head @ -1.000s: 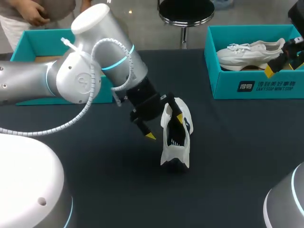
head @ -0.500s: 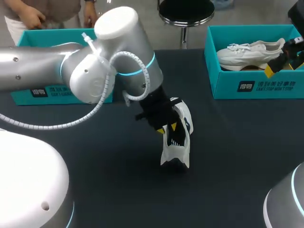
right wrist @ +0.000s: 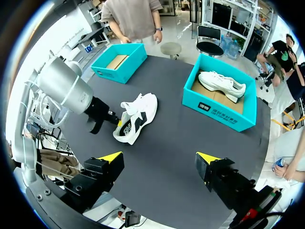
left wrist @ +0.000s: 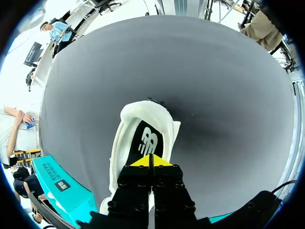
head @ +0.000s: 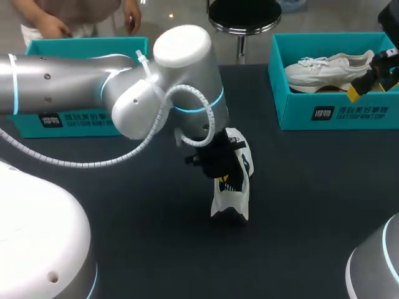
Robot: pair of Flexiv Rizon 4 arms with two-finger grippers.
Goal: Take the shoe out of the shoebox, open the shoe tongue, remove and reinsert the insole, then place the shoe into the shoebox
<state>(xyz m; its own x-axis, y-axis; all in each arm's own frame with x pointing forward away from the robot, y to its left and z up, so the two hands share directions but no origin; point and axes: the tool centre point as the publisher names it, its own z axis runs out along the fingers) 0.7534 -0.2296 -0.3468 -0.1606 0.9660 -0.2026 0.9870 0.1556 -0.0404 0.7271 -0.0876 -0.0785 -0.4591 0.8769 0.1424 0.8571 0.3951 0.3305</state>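
Starting right at the left gripper [left wrist: 150, 161]: its two yellow tips are pressed together, no gap showing. They sit at the mouth of the white-and-black mesh sneaker [left wrist: 143, 119], just over the near edge of the black foam insole [left wrist: 147, 140]. I can't tell whether a thin edge of insole or lining is nipped between them or whether they're just closed on nothing.

The bit that matters for the next move is that the sneaker lies straight ahead of this gripper. Its long axis runs directly away from the tips, and the padded white collar curves round the far end of the opening. The insole lies flat inside, along that same line. My guess is that any peel-out has to pull back along the sneaker's length, not sideways. I can't say for sure which end is the toe.

The sneaker rests on the dark cloth tabletop [head: 312, 205], out of any box.

Further out, back behind the left gripper, is the open teal cardboard shoebox [head: 68, 118], which has only a brown liner showing inside. Well off to its other side is a second teal box [head: 336, 112] with a plain white sneaker [head: 327, 68] lying in it.

The right gripper [right wrist: 158, 157] is the far one. Its fingers are spread wide with nothing between them, and it's well away from the sneaker. So the left arm is clearly the nearer one for the insole job.
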